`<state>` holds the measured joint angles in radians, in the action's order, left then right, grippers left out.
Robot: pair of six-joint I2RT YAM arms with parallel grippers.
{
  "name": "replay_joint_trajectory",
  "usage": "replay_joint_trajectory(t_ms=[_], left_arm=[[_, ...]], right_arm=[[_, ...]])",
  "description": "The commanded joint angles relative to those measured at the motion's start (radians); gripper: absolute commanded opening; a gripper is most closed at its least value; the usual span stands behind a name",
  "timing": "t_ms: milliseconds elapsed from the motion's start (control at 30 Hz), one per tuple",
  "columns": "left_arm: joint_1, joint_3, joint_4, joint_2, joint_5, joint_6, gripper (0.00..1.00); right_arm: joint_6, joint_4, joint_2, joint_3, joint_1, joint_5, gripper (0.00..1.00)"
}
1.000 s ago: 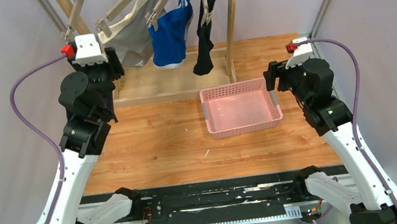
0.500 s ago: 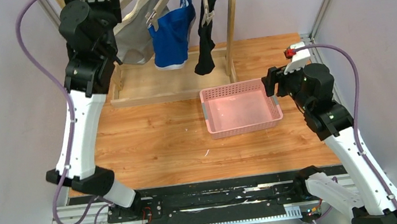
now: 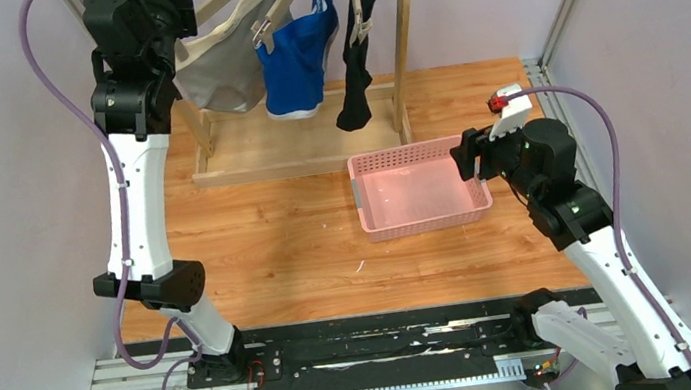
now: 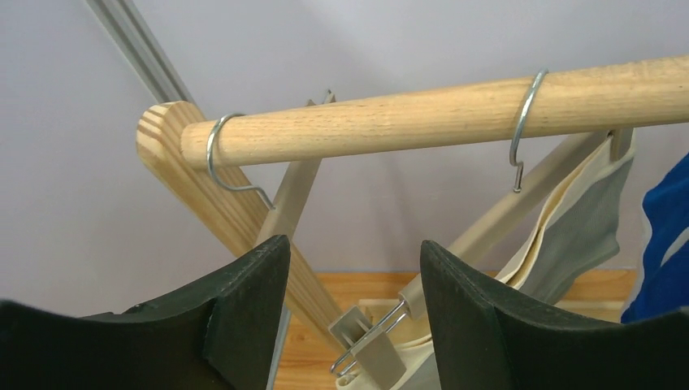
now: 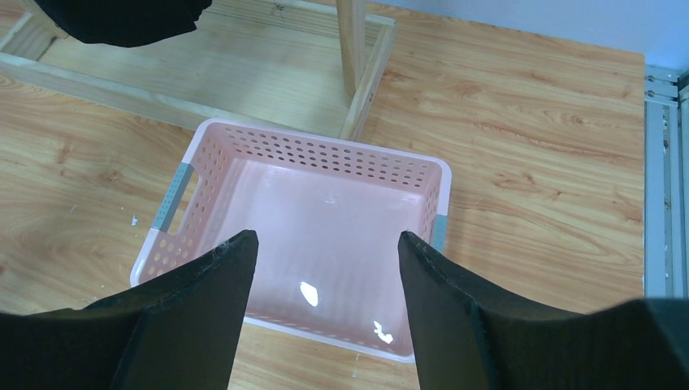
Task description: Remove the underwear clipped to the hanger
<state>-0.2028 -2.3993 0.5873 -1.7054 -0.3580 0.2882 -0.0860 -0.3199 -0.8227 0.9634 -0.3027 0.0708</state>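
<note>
Three underwear hang from clip hangers on a wooden rail [image 4: 455,114]: light grey [image 3: 225,75], bright blue with white trim [image 3: 299,60], black [image 3: 354,63]. My left gripper [image 3: 185,19] is raised to the rack's left end. In the left wrist view it [image 4: 353,268] is open and empty. The hanger's beige clip [image 4: 370,345], pinching the grey underwear [image 4: 585,227], shows between and beyond the fingers. My right gripper [image 3: 463,157] is open and empty above the right side of the pink basket [image 3: 418,185]. The right wrist view shows the gripper [image 5: 325,252] over the basket [image 5: 317,140].
The wooden rack's base frame [image 3: 297,161] lies on the table behind the basket, and an upright post [image 5: 351,49] stands at the basket's far edge. The black underwear's lower end [image 5: 122,16] hangs at the top left of the right wrist view. Metal hanger hooks [image 4: 520,122] sit over the rail.
My left arm has risen from beside the rack to the rail's left end, by the grey underwear's hanger. My right gripper has moved slightly left over the basket.
</note>
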Motion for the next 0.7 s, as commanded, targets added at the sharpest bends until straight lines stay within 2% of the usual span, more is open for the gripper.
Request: replay_joint_trajectory(t_ms=[0, 167, 233, 433, 667], left_arm=[[0.034, -0.026, 0.016, -0.003, 0.122, -0.033, 0.66], [0.059, -0.027, 0.055, -0.01, 0.217, -0.07, 0.57], [0.06, -0.024, 0.067, -0.017, 0.232, -0.071, 0.56], [0.062, -0.01, 0.059, -0.031, 0.269, -0.084, 0.63], [0.062, 0.012, 0.035, -0.039, 0.268, -0.084, 0.66]], right_arm=[[-0.008, 0.006, 0.015, -0.008, -0.03, 0.025, 0.66], [-0.008, 0.003, 0.016, -0.006, -0.042, 0.03, 0.65], [-0.003, 0.002, 0.017, -0.007, -0.045, 0.033, 0.65], [-0.007, -0.007, 0.019, -0.012, -0.061, 0.048, 0.65], [-0.005, -0.02, 0.028, -0.02, -0.076, 0.044, 0.65]])
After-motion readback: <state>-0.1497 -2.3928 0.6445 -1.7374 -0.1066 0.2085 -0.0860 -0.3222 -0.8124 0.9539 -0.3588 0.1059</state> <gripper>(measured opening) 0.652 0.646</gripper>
